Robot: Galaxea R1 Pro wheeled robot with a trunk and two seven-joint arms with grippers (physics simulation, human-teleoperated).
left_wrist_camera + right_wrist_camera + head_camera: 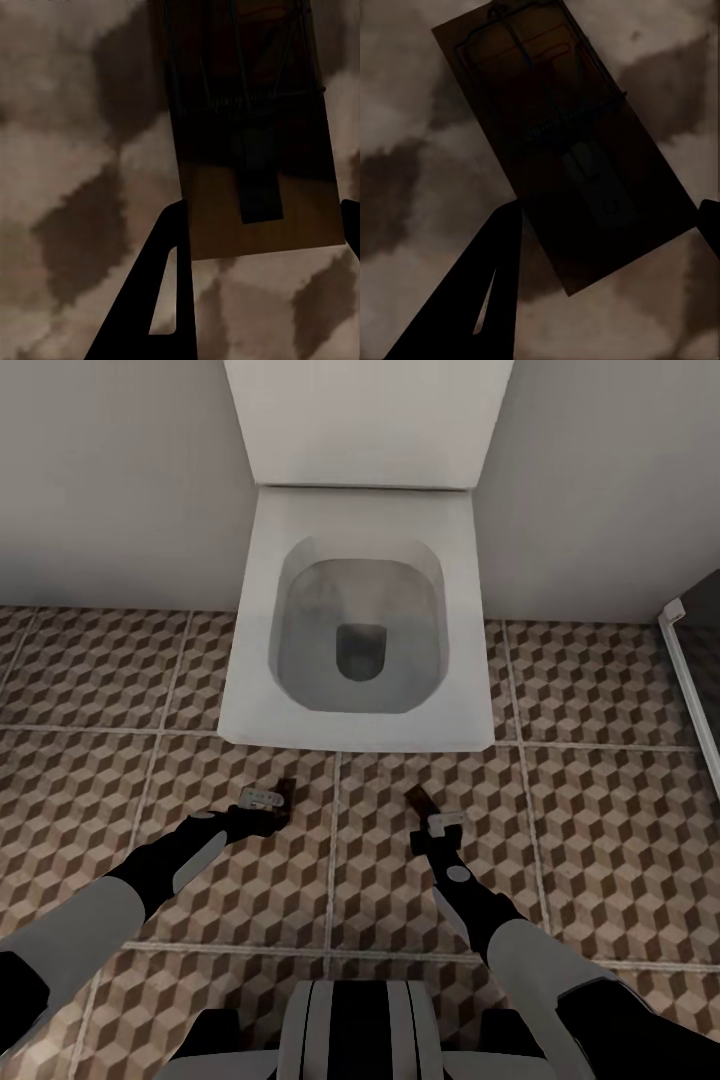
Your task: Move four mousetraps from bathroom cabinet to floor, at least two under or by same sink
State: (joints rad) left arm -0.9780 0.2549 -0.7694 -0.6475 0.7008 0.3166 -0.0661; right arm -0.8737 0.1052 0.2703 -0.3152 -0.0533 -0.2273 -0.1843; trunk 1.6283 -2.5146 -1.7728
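Left claw (268, 798): low over the bathroom floor (90, 690), fingers either side of a mousetrap (255, 161); I judged it gripping the board's near end, though the contact itself I could not confirm from the wrist view.
Right claw (432, 822): likewise low, a second mousetrap (562, 150) between its fingers and reaching out past the tips; I read it as held, board lying skewed to the fingers.
Traps relative to claws: each board stuck forward from its claw toward the toilet (360, 620), patterned tile close beneath.
Toilet: white, square, dead ahead of both claws, just beyond the trap ends.
Sink: I had none in sight from here.
Progress: two traps were out of the cabinet and in hand; I judged neither set down yet. The other two I could not account for.
Left to do: find the sink, place at least two beside or under it, all four on this tile.
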